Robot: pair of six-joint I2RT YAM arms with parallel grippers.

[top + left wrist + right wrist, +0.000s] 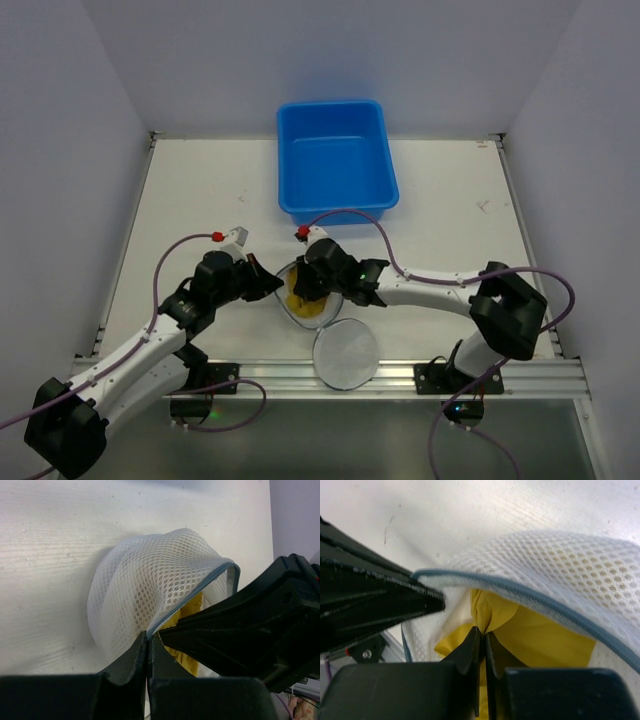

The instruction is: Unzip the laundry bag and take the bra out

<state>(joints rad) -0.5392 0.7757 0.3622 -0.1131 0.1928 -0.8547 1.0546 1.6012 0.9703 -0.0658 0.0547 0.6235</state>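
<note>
The table carries one laundry bag [145,580], near the middle of the near edge, with one flat round end panel [346,353] lying right at that edge and one yellow bra [540,640] showing in the bag's mouth. One blue tub [338,207] stands at the middle of the far edge. Two arms reach in from the near edge, giving two grippers, the left gripper [148,637] and the right gripper [481,630], each with two fingers.

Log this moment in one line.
bag unzipped | left gripper shut on bag rim | right gripper shut on bra inside bag
</note>
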